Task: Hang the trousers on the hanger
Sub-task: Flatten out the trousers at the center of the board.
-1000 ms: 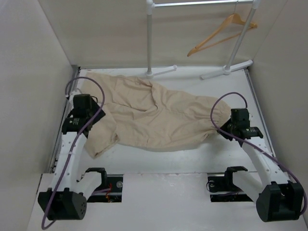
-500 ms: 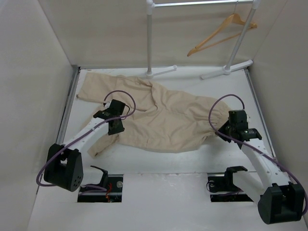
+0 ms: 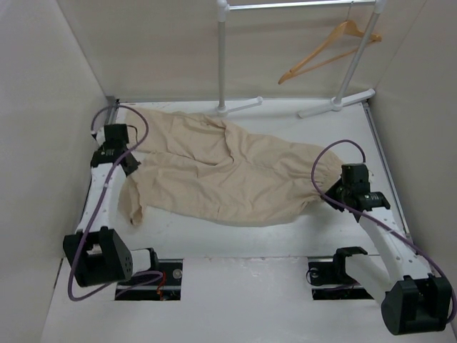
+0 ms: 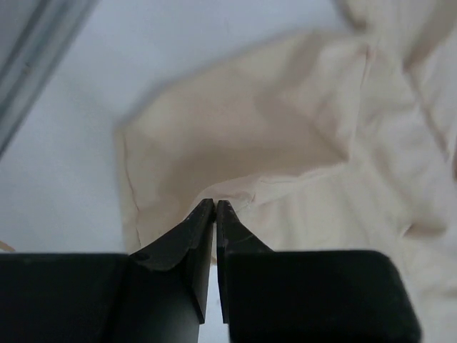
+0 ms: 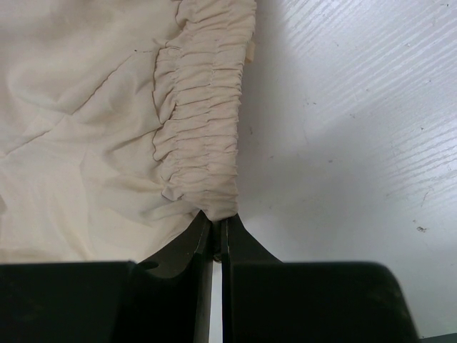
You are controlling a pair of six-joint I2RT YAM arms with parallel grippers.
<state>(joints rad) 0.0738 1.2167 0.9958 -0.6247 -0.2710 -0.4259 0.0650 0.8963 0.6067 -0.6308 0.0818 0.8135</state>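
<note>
The beige trousers (image 3: 235,175) lie spread across the table, waist to the right and legs to the left. My left gripper (image 3: 131,166) is at the left edge of the cloth. In the left wrist view its jaws (image 4: 216,204) are shut, the tips pinching a raised fold of a trouser leg (image 4: 285,143). My right gripper (image 3: 334,191) is shut on the gathered elastic waistband (image 5: 203,128), which bunches at its tips (image 5: 216,218). The wooden hanger (image 3: 328,50) hangs tilted from the rack at the back right, far from both grippers.
White rack poles (image 3: 223,57) (image 3: 357,61) rise at the back, their feet (image 3: 239,107) (image 3: 335,102) resting on the table behind the trousers. Walls close in on the left (image 3: 50,143) and right (image 3: 421,128).
The left arm swung in over the left part of the cloth, then back out to the left edge, and its jaws closed. The near trouser leg has shifted left. The right arm has stayed put.
</note>
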